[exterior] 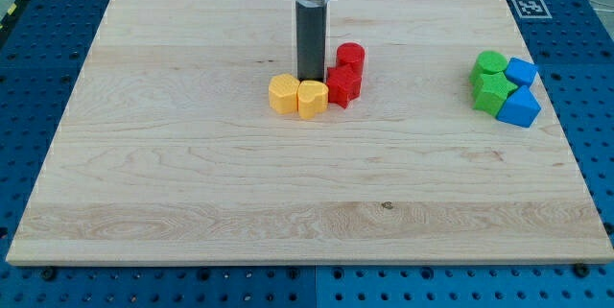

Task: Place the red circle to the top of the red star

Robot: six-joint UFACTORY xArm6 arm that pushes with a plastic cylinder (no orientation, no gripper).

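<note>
Yellow heart (312, 99) fronts red star (343, 86), red circle (350, 57) behind.

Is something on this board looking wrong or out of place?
Nothing stands out. The red circle sits just above the red star, my tip stands beside them above the yellow blocks, and the green and blue blocks cluster tidily at the view's right.

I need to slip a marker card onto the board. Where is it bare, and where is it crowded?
Bare: the board at the view's bottom and left. Crowded: my tip beside the yellow blocks, red star, red circle; green-blue cluster at right.
</note>
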